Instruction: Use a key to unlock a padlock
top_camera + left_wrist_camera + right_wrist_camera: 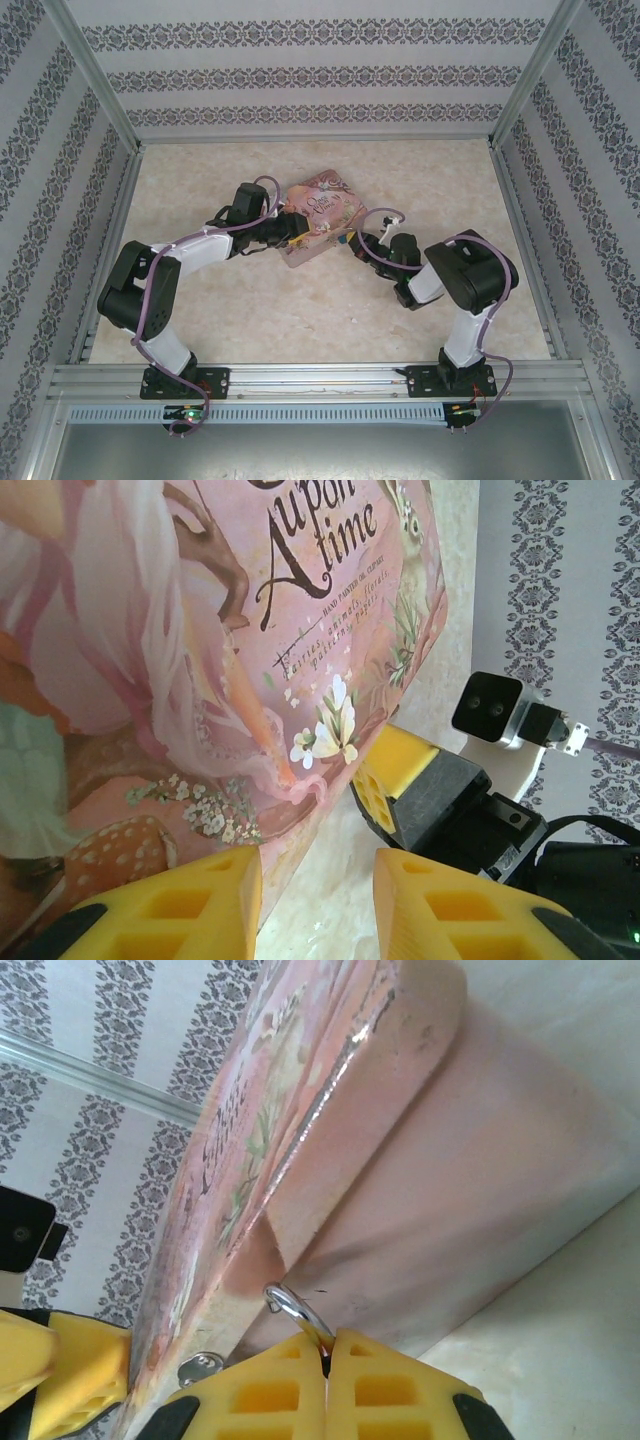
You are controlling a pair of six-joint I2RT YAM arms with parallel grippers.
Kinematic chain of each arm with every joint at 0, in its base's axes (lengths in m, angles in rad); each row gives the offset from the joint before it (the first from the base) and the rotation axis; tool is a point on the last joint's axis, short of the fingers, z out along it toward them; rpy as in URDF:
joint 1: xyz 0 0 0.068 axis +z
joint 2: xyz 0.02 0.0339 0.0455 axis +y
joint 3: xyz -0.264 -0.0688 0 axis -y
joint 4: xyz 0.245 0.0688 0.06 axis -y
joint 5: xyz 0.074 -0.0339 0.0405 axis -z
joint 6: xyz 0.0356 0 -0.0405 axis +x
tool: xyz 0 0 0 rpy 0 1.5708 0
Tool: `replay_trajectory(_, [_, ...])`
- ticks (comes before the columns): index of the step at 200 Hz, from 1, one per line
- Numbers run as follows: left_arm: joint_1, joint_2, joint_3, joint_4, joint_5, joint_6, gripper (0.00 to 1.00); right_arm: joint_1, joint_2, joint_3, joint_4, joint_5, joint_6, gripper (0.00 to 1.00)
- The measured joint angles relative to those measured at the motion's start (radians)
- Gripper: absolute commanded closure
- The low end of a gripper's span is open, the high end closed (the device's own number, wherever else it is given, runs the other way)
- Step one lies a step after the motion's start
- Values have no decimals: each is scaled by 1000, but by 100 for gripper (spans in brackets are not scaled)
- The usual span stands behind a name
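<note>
The pink illustrated tin [322, 212] lies mid-table with both grippers at its near side. My right gripper [327, 1342] is shut on the padlock, whose silvery shackle [294, 1310] curves out from between the fingertips against the tin's side wall [450, 1190]. The padlock's body shows beside the fingertips. The key is hidden. My left gripper [318, 865] stands open over the tin's near edge. Its left finger lies along the tin's edge and bare table shows in the gap. A right-gripper finger [400, 770] sits just beyond that edge.
A small round metal stud [200, 1367] sits on the tin's edge beside the shackle. Patterned walls and metal frame rails [300, 375] enclose the marbled table [250, 320]. Both arms [180, 260] bend inward toward the tin.
</note>
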Motion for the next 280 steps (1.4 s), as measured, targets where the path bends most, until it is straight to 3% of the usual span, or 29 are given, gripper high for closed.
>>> replay_trajectory(54, [0, -6, 10, -20, 0, 1, 59, -13, -151, -69, -50, 22, -52, 100])
replay_trajectory(99, [8, -51, 18, -84, -50, 20, 53, -20, -366, -96, -249, 28, -131, 100])
replay_trajectory(184, [71, -317, -22, -106, -258, 144, 41, -19, -847, 87, -1099, 27, -411, 100])
replay_trajectory(236, [103, -421, -93, -109, -410, 218, 29, 19, -919, 167, -1500, 29, -480, 100])
replay_trajectory(280, [121, -531, -148, -108, -537, 307, 18, 39, -930, 231, -1726, 28, -483, 100])
